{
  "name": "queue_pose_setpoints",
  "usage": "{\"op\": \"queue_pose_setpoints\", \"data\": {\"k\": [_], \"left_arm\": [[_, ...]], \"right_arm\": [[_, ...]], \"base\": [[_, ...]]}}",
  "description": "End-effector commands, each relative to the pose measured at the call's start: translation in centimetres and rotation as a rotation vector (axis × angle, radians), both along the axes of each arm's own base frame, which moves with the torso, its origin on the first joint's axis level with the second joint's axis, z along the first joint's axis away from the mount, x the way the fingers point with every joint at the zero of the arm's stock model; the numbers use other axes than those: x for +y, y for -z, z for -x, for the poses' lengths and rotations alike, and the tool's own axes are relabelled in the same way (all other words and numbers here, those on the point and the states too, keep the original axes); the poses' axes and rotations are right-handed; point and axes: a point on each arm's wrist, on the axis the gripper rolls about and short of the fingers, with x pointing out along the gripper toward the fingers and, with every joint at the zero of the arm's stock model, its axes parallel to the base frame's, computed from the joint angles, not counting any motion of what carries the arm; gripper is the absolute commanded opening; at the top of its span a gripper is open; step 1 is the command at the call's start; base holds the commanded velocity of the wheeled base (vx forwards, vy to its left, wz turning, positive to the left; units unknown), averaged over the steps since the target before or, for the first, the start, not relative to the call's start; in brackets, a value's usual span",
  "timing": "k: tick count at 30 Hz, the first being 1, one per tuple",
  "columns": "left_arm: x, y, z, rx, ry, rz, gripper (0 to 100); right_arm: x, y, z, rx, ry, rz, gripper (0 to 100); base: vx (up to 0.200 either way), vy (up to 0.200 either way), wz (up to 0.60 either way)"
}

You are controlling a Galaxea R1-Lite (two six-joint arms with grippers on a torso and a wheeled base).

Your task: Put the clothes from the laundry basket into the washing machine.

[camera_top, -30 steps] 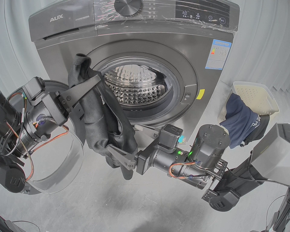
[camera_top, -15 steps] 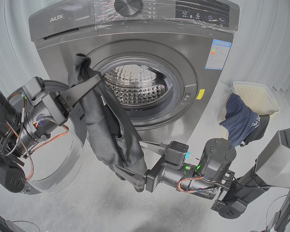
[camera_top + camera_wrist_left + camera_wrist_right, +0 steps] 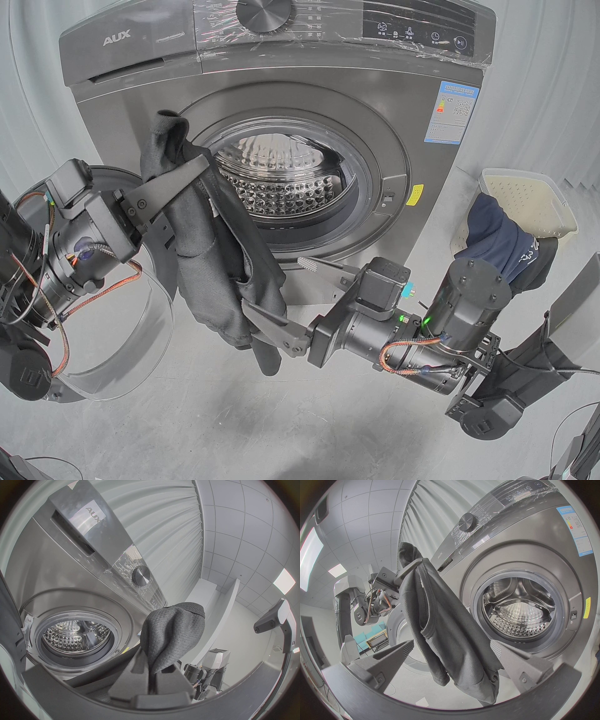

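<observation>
- Dark garment hangs in front of the washing machine drum; it looks limp, light and prone to snagging.
- Left tool pinches its top.
- Right tool is spread about the lower hem, the best place to grip.

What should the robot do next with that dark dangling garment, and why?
Probably close the right fingers on the lower end of the garment: they stand open either side of it, while the left fingers pinch only its top, leaving it dangling outside the open drum.
</observation>
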Motion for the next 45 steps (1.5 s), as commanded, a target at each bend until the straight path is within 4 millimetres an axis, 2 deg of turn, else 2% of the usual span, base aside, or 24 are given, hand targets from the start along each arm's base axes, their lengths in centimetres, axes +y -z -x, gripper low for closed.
{"op": "queue_pose_setpoints", "data": {"k": [1,10,11,17,23,25,28,32,39,43,45], "left_arm": [[0.0,-0.1,0.1,-0.003,0.001,0.002,0],[0.0,-0.1,0.1,-0.003,0.001,0.002,0],[0.0,-0.1,0.1,-0.003,0.001,0.002,0],[0.1,-0.1,0.1,-0.003,-0.001,0.002,0],[0.2,-0.1,0.1,-0.006,-0.006,0.003,0],[0.2,-0.1,0.1,-0.006,-0.007,0.003,0],[0.2,-0.1,0.1,-0.003,-0.004,0.001,0],[0.3,-0.1,0.2,-0.006,-0.006,0.002,0],[0.2,-0.1,0.6,-0.007,0.007,0.0,0],[0.2,0.0,0.6,-0.008,0.017,-0.006,0],[0.1,0.0,0.7,-0.008,0.018,-0.006,0]], "right_arm": [[0.2,-0.2,-0.5,-0.008,0.007,-0.009,100],[1.0,1.0,-1.1,0.005,0.004,0.007,100],[1.2,1.1,-1.2,0.004,0.005,0.005,0],[1.7,0.8,-1.8,-0.009,0.008,-0.013,0],[1.3,0.2,-1.7,-0.015,0.016,-0.018,0],[0.2,-1.3,-1.7,-0.037,0.037,-0.044,0],[-1.2,-2.5,-1.9,-0.051,0.071,-0.056,0],[-2.2,-3.5,-1.8,-0.067,0.088,-0.069,0],[-4.5,-5.7,-3.0,-0.111,0.175,-0.107,0],[-5.7,-8.3,-3.3,-0.165,0.239,-0.18,0],[-6.0,-8.8,-3.1,-0.174,0.241,-0.192,0]], "base": [[0.0,0.0,0.0],[0.0,0.0,0.0],[0.0,0.0,0.0],[0.0,0.0,0.0],[0.0,0.0,0.0],[0.0,0.0,0.0],[0.0,0.0,0.0],[0.0,0.0,0.0],[0.0,0.0,0.0],[0.0,0.0,0.0],[0.0,0.0,0.0]]}}
